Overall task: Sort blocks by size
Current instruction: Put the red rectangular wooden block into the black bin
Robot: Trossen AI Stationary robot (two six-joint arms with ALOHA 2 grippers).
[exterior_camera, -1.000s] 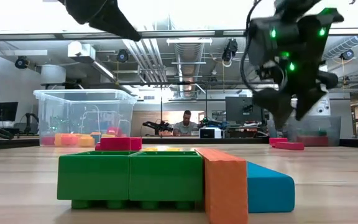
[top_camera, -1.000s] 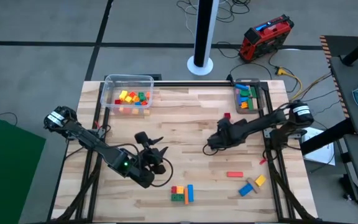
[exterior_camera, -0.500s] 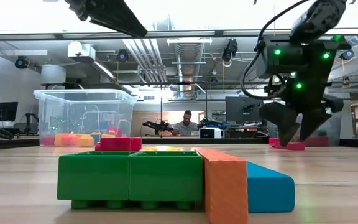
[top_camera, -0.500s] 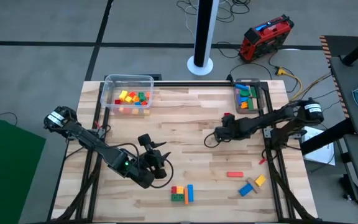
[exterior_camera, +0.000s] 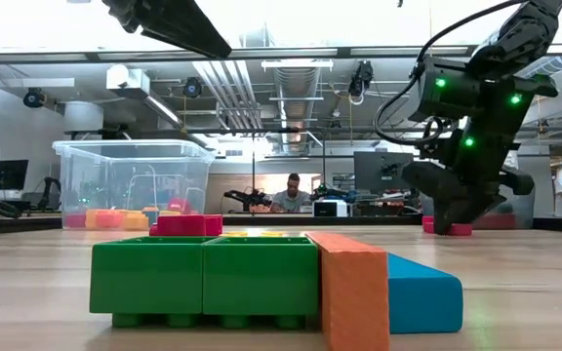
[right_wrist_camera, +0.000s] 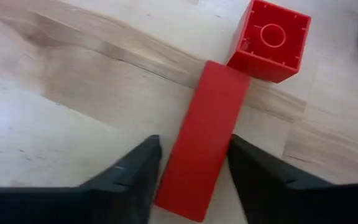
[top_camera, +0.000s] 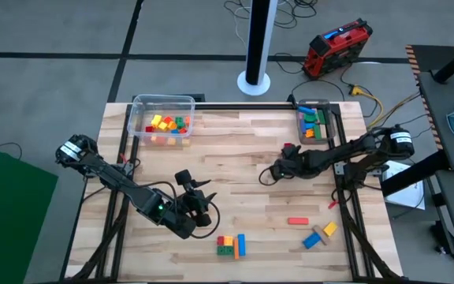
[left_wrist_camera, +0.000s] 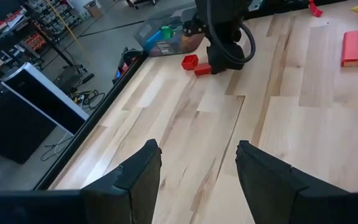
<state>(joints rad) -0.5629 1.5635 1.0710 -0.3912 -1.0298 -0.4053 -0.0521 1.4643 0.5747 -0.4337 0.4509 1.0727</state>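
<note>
A red bar block (right_wrist_camera: 204,124) lies flat on the table, its far end against a red cube (right_wrist_camera: 269,40). My right gripper (right_wrist_camera: 191,168) is low over the bar and open, one finger on each long side. In the high view this gripper (top_camera: 282,163) hides the bar; the cube (top_camera: 288,147) shows just beyond it. My left gripper (left_wrist_camera: 197,180) hangs open and empty above the table's near left part (top_camera: 197,201). Green, orange and blue blocks (top_camera: 231,244) lie together at the near edge. My right gripper comes from above, its fingers (right_wrist_camera: 138,171) astride the red bar's near half (right_wrist_camera: 188,180) and across its length. The bar lies flat on the table. I cannot tell whether the fingers touch its sides.
A clear tub (top_camera: 162,122) with several blocks stands at the far left. A small tray (top_camera: 314,122) with blocks sits at the far right. A red bar (top_camera: 297,221) and a blue, orange and yellow group (top_camera: 319,235) lie near right. Bare wood fills the middle.
My right gripper has gone toward the table's far right and down, from above the middle of the table to the red bar, and now stands astride it. The bar and the cube have kept their place.
</note>
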